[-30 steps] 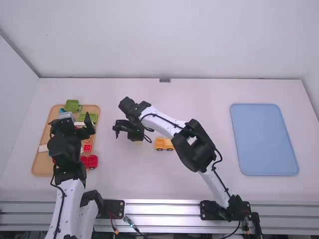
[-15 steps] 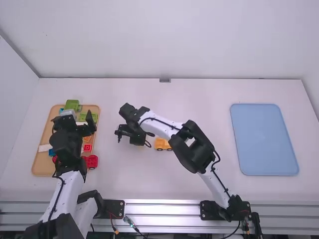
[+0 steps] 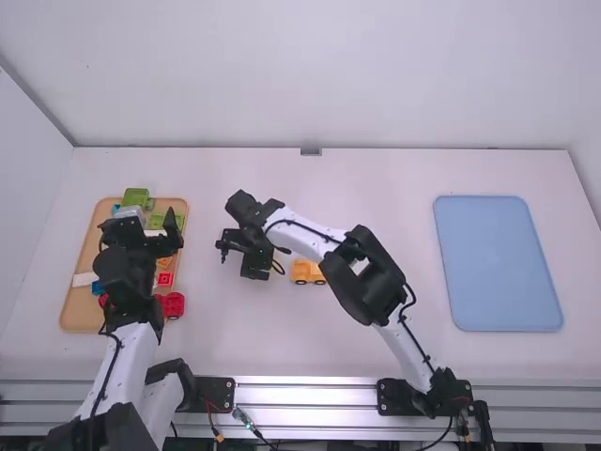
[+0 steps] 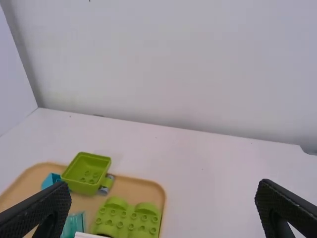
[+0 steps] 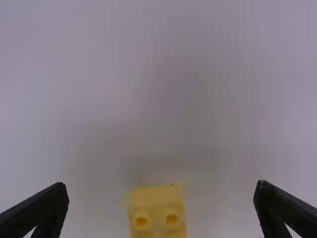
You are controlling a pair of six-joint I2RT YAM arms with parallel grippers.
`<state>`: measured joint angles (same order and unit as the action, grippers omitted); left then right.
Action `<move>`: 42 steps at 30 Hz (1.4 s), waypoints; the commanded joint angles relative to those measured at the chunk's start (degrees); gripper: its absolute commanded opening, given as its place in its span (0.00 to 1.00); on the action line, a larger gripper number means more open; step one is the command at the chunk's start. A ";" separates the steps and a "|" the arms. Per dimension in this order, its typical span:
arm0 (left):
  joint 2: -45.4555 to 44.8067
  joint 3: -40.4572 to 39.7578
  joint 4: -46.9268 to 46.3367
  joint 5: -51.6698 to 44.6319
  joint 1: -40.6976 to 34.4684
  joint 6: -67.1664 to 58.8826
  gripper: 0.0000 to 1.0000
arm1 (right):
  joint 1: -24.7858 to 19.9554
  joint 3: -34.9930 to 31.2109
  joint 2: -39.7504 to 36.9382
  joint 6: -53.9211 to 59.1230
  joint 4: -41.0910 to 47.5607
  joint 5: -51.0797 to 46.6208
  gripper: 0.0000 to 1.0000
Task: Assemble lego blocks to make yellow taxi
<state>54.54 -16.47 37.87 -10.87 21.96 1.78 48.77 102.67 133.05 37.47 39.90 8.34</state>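
Yellow taxi base (image 3: pixel 307 271) stands on surface (image 3: pixel 376 197), beside right gripper (image 5: pixel 162 187), probably parked for assembly. Right gripper spread; yellow block (image 5: pixel 157 213) lies between fingers, just let go. Left gripper (image 4: pixel 163 185), also spread, hangs over tray (image 3: pixel 71 313).

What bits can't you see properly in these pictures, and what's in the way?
- High view: part of the tray, and whatever is under there, hidden by the left arm.
- High view: part of the yellow car, behind the right arm.
- Right wrist view: the rest of the yellow block, cut off by the bottom edge; it's blurred too.
- Left wrist view: the rest of the studded green block, cut off by the bottom edge.
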 commanded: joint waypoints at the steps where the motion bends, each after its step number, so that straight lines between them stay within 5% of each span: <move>1: 0.00 0.26 0.26 -0.46 0.17 0.42 0.99 | -1.62 -0.26 -2.32 0.04 -0.52 -0.39 0.99; 6: 0.00 0.26 0.59 -2.29 0.17 8.07 0.99 | -6.14 -0.28 -8.92 0.04 -2.05 5.64 0.99; 12: 0.39 0.15 3.15 -18.12 0.11 2.27 0.99 | -13.99 -0.50 -14.43 -2.23 -1.36 6.62 0.99; 18: 6.78 -4.50 -0.90 -23.96 -2.36 -2.29 0.99 | -19.71 -10.05 -19.89 -9.05 -11.13 0.44 0.98; 26: 23.65 -26.86 -30.86 -26.77 -14.56 -26.60 0.99 | -25.55 -34.64 -36.54 -13.60 -32.57 -0.87 0.99; 33: 39.65 -51.49 -69.59 -10.23 -27.36 -53.31 0.99 | -34.58 -48.68 -42.38 -18.84 -42.99 0.55 0.99; 36: 47.04 -58.73 -79.82 -6.27 -31.17 -63.93 0.99 | -38.84 -52.04 -44.00 -15.12 -43.69 11.45 0.99; 42: 53.51 -59.47 -80.21 -1.29 -35.28 -72.89 0.99 | -45.70 -55.93 -45.11 -1.29 -43.58 36.76 0.99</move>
<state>107.15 -76.14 -42.24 -15.05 -12.53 -62.98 4.71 47.46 90.13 29.32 -3.31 30.39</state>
